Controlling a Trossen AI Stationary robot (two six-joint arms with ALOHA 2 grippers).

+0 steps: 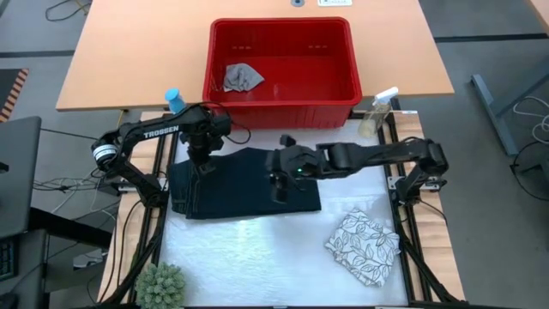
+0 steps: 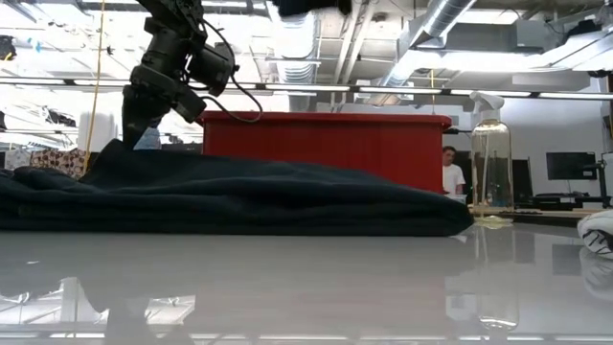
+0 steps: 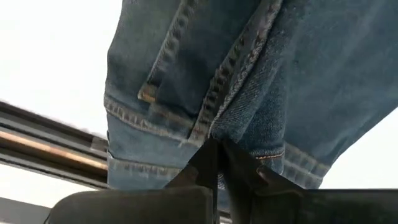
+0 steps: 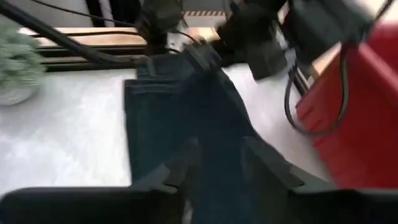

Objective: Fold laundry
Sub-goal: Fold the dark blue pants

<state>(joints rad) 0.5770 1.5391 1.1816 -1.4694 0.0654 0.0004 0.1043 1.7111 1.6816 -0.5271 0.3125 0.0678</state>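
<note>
The dark denim jeans (image 1: pixel 244 182) lie folded on the white table, at its left and middle. My left gripper (image 1: pixel 203 165) comes down on their far left part and is shut on them. My right gripper (image 1: pixel 276 182) hangs over the jeans' right part, fingers apart (image 4: pixel 217 171), with nothing between them; the low view shows it well above the cloth. The white cloth with grey leaf print (image 1: pixel 364 247) lies bunched at the near right of the table. The small grey cloth (image 1: pixel 243 77) lies inside the red basket. My left gripper pinches the jeans between its two shut fingertips at a stitched seam (image 3: pixel 211 134) near a hemmed edge. The fingers come from above, pointing steeply down. The cloth rises to a small peak at the fingers (image 2: pixel 120 151); the rest of the jeans lies on the table.
The red basket (image 1: pixel 283 94) stands just beyond the table's far edge. A spray bottle (image 1: pixel 377 112) stands at the far right corner, a blue object (image 1: pixel 175 99) at the far left, and a small green plant (image 1: pixel 161 286) at the near left. Bare white table (image 1: pixel 257 257) lies near the front.
</note>
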